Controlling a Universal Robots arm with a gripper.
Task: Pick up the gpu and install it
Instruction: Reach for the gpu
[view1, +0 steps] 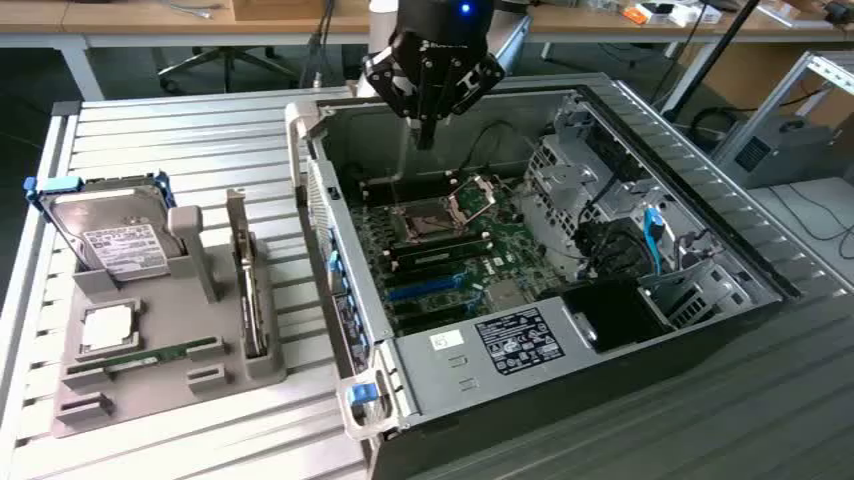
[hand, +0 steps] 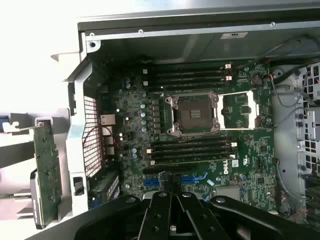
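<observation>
Exterior view: clenched jaws hovering over open computer, gpu standing in its rack

The gripper (view1: 424, 128) is hovering above the far end of the open computer case (view1: 310, 200), its jaws pressed together and gripping nothing. Beneath it the motherboard (view1: 454, 265) is lying exposed, showing an open processor socket (view1: 434, 215) and rows of memory slots. A drive cage (view1: 567, 185) and black cables (view1: 607, 240) are crowding the case on the exterior view's right. The gpu (view1: 244, 285) is standing on edge in a grey holder (view1: 174, 385) on the slatted worktop (view1: 174, 130). It is outside the case at the exterior view's left, well apart from the jaws, with the case's side wall rising between them. Sharing the holder are a hard drive (view1: 114, 245) and a slim green memory stick (view1: 147, 357).
</observation>
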